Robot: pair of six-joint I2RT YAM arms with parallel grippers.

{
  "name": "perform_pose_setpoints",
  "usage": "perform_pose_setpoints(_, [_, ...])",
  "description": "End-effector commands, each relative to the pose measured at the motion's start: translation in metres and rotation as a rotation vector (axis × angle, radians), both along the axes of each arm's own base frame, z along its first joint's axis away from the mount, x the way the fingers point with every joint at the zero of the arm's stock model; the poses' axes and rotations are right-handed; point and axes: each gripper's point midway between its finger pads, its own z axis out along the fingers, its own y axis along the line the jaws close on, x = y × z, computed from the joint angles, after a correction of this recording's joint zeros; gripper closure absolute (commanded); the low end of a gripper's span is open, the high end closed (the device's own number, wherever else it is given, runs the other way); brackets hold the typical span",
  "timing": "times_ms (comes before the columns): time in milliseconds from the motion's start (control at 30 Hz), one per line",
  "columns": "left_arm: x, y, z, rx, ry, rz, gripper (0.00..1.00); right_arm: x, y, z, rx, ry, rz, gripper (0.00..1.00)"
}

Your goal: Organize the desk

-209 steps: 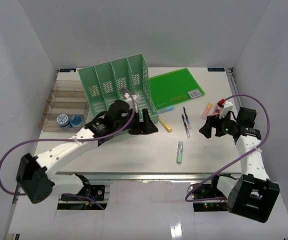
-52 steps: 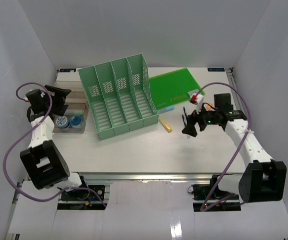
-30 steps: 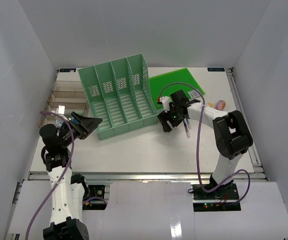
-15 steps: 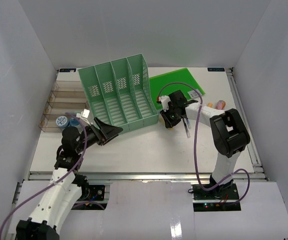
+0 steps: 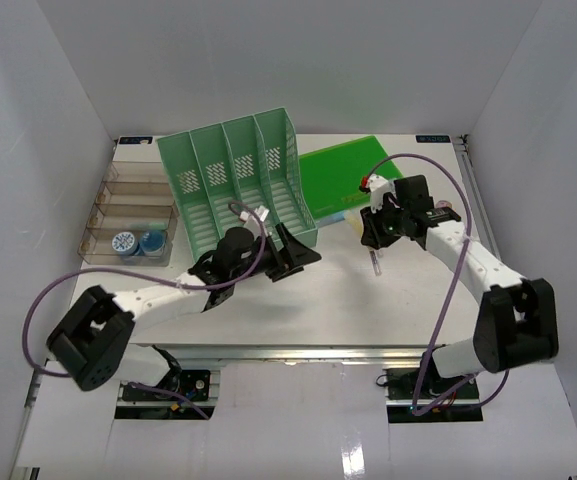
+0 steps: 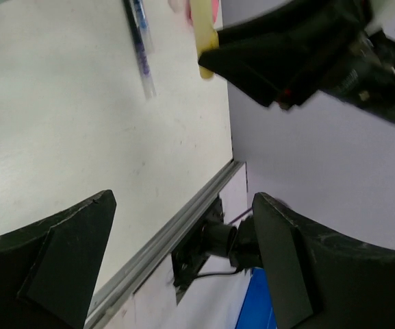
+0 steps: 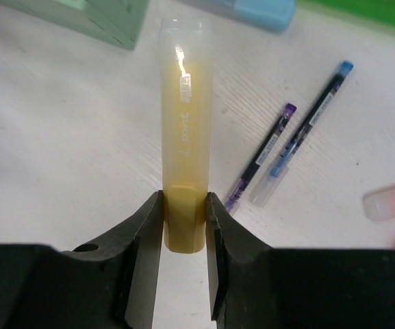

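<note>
Pinching a yellow highlighter (image 7: 185,103), the right pincer (image 7: 183,205) hung toward the table's (image 5: 348,300) right edge, while the left pincer (image 6: 183,205) stood spread midway between the side edges.

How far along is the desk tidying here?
Not done yet: two small rolls sit in the clear tray. In hand: the right gripper clamps a yellow highlighter; the left gripper is open, empty. Left: purple pen, blue pen, pink highlighter and blue highlighter loose on the desk.

The yellow highlighter (image 7: 183,137) is glossy translucent plastic, the desk (image 7: 60,171) matt white, its edge rail (image 6: 163,240) metal.
</note>
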Motion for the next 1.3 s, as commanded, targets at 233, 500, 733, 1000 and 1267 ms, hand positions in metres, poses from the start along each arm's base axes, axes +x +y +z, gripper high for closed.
perform_pose_setpoints(233, [0.081, -0.094, 0.024, -0.035, -0.049, 0.112, 0.21, -0.061, 0.017, 0.051, 0.196, -0.03, 0.117, 0.92])
perform_pose_setpoints(500, [0.088, -0.113, 0.024, -0.049, -0.045, 0.095, 0.35, -0.072, 0.024, 0.066, 0.253, -0.032, 0.151, 0.92])
perform_pose_setpoints(733, [0.079, -0.114, 0.027, -0.065, -0.043, 0.064, 0.76, -0.07, 0.028, 0.068, 0.275, -0.022, 0.156, 0.9])
perform_pose_setpoints(1000, [0.07, -0.1, 0.038, 0.01, -0.083, 0.061, 1.0, -0.075, 0.035, 0.068, 0.297, -0.02, 0.247, 0.06])
perform_pose_setpoints(1267, [0.056, 0.024, 0.083, 0.229, -0.174, 0.317, 1.0, -0.094, 0.026, 0.097, 0.413, -0.17, 0.426, 0.1])
